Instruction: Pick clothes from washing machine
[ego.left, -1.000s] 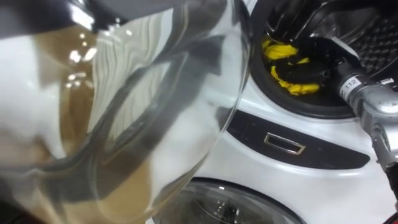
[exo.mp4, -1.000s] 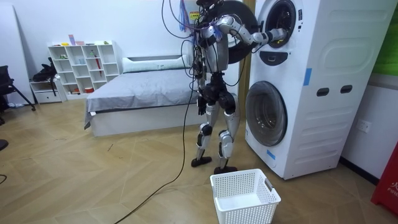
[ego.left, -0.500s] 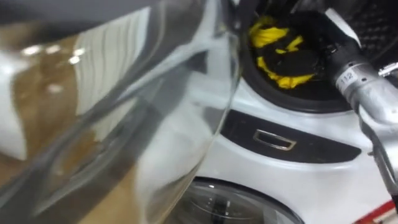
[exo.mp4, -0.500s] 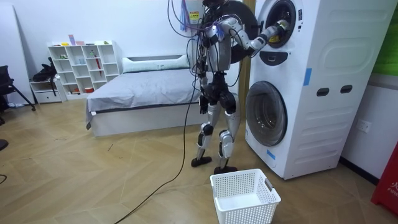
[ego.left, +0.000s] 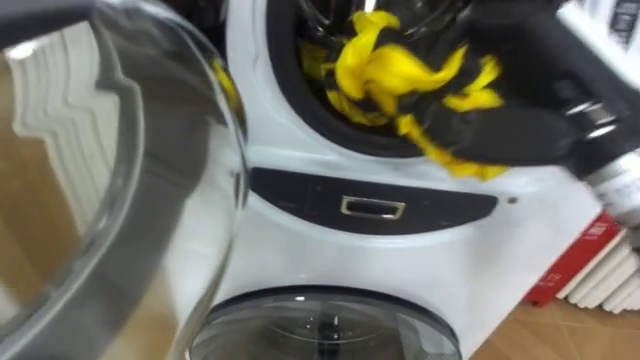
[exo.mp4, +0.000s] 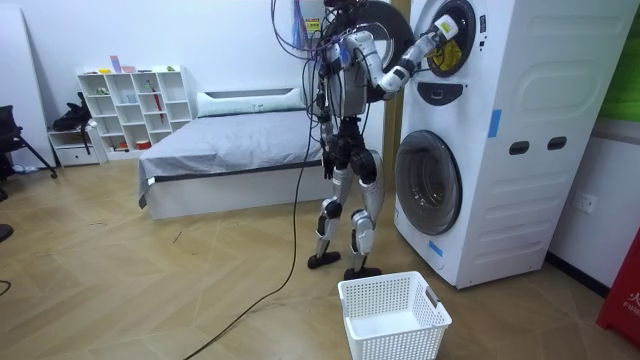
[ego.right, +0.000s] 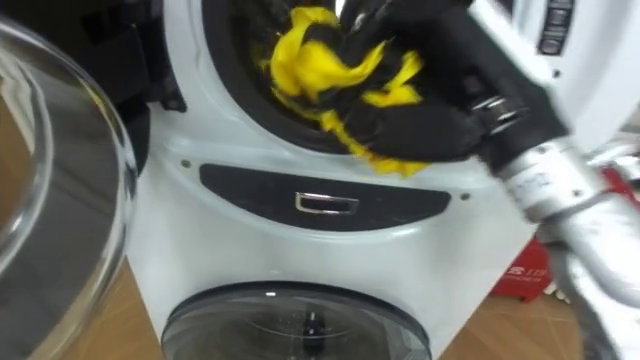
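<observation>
**Stacked washing machine (exo.mp4: 480, 140) on the wooden floor (exo.mp4: 150, 290), upper drum (ego.left: 305, 105) open**
A yellow cloth (ego.left: 385, 70) spills over the drum's rim, bunched against the fingers (ego.left: 465, 130) of the right hand (ego.left: 510, 125), which curl round it. On the floor, well below the fingers, a white basket (exo.mp4: 393, 316) stands near the foot of the machine. A bed (exo.mp4: 230, 150) and a white shelf (exo.mp4: 135, 110) stand on the same floor, well apart from the fingers, toward the room view's left.

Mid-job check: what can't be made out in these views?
Inside the upper drum, eye views: hidden behind the yellow cloth and the right hand; whether more clothes are in there cannot be told.
Cloth's full shape, eye views: bunched and blurred.
Room view: the hand's hold is too small to read.
</observation>
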